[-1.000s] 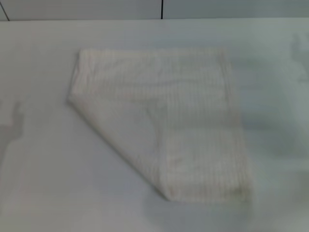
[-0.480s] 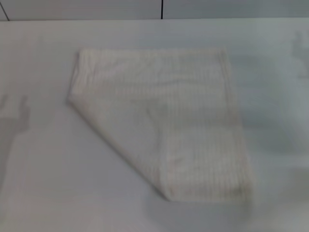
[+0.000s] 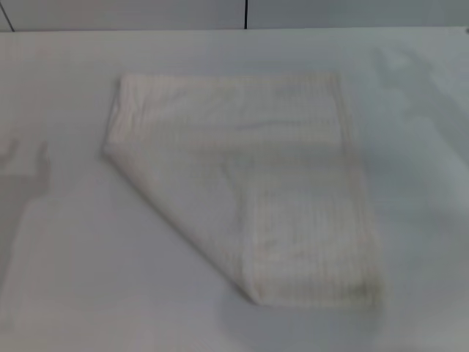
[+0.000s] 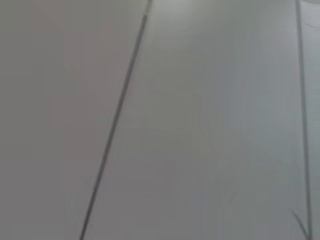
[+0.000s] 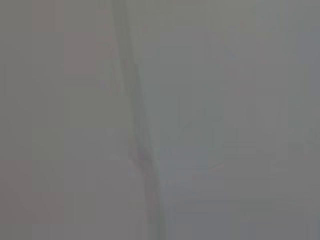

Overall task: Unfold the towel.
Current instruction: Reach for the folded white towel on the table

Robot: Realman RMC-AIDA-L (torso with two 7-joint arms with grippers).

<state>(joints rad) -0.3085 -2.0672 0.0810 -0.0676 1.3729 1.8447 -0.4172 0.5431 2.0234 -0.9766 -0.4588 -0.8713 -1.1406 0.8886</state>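
Observation:
The towel (image 3: 256,183) is a cream-white ribbed cloth lying flat in the middle of the white table (image 3: 73,279) in the head view. Its near left corner is folded over, leaving a diagonal fold edge from the left point down to the near edge. Neither gripper shows in the head view; only faint shadows of the arms lie on the table at the left and the right. The wrist views show only plain grey surfaces with dark seam lines, no towel and no fingers.
The table's far edge meets a grey wall with a dark vertical seam (image 3: 245,13). Bare tabletop lies on all sides of the towel.
The arm shadow at the left has shifted to the right, toward the towel. The shadow at the far right has moved left, toward the towel. The towel has not moved.

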